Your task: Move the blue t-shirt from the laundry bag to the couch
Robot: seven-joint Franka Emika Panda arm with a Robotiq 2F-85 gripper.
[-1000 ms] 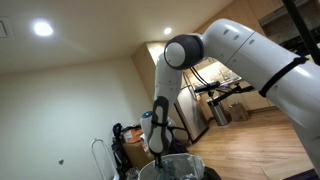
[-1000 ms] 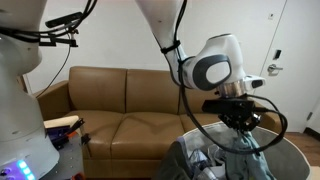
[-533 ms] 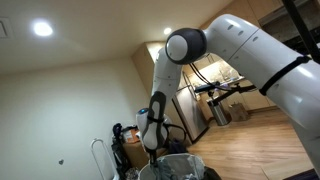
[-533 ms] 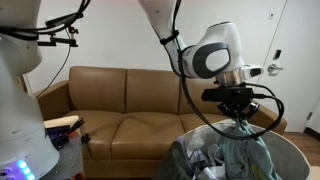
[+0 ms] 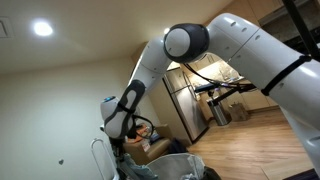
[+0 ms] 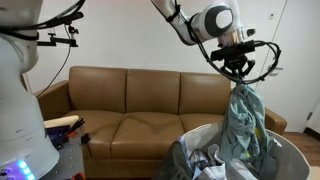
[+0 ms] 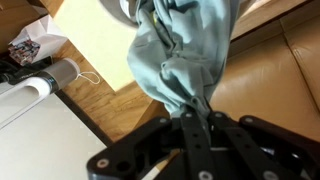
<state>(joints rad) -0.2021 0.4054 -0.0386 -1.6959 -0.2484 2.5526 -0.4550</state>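
The gripper (image 6: 237, 72) is clenched on the bunched top of the blue t-shirt (image 6: 243, 122), in the upper right of the frame in an exterior view. In the wrist view its dark fingers (image 7: 193, 135) come up from the bottom edge and pinch a twisted knot of grey-blue cloth. The rest of the t-shirt (image 7: 185, 45) spreads toward the top of the frame.

The t-shirt hangs straight down from the gripper in long folds. Its lower end reaches into the open laundry bag (image 6: 290, 152) at the lower right, among other crumpled clothes. The brown leather couch (image 6: 125, 100) stands behind and to the left, across the middle of the frame, with no t-shirt on it. In the wrist view the couch (image 7: 285, 60) fills the right side and a wood floor (image 7: 110, 100) runs along the left.

Half a second ago the gripper sat low, just above the rim of the laundry bag, with the cloth heaped under it. Now it is much higher, and the t-shirt is drawn out to nearly its full length. In an exterior view the arm's wrist (image 5: 118, 112) has risen slightly and shifted clearly to the left, up and to the left of the laundry bag (image 5: 165, 168) at the bottom edge.
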